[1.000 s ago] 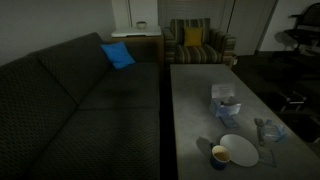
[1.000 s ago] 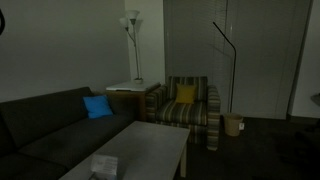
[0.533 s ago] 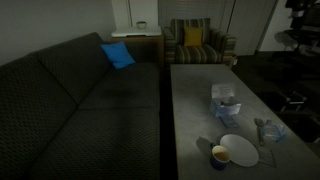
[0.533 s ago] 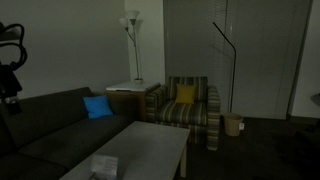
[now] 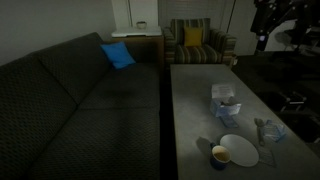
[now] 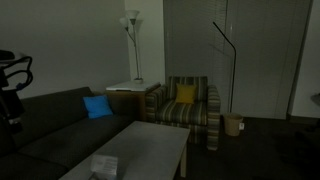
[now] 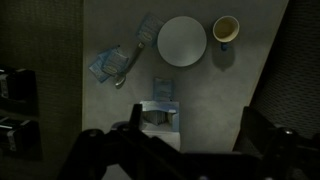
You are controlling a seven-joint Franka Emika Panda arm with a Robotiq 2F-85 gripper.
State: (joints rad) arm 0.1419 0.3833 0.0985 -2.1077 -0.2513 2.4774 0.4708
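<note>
Fingers: two dark fingers of the Robotiq gripper stood wide apart and empty; hung high, touching nothing.
Nearest item: pale blue rectangular cardboard carton, upright on the grey rectangular tabletop, directly below the gap between the fingers, well apart from them.
Carton contents: top looked open, something pale inside; kind illegible.
Mug: small round mug with yellowish inside, beyond the finger nearer the dark woven-fabric sofa; upright, judged so as to keep its fill; liquid or glaze, could not tell.
Plate: white round plate, beyond the carton, just beside the mug; bare.
Sachets: several small flat bluish sachets, beyond the other finger; contents unclear.
Spacing: items lay partly overlapping, judged reachable from above.
</note>
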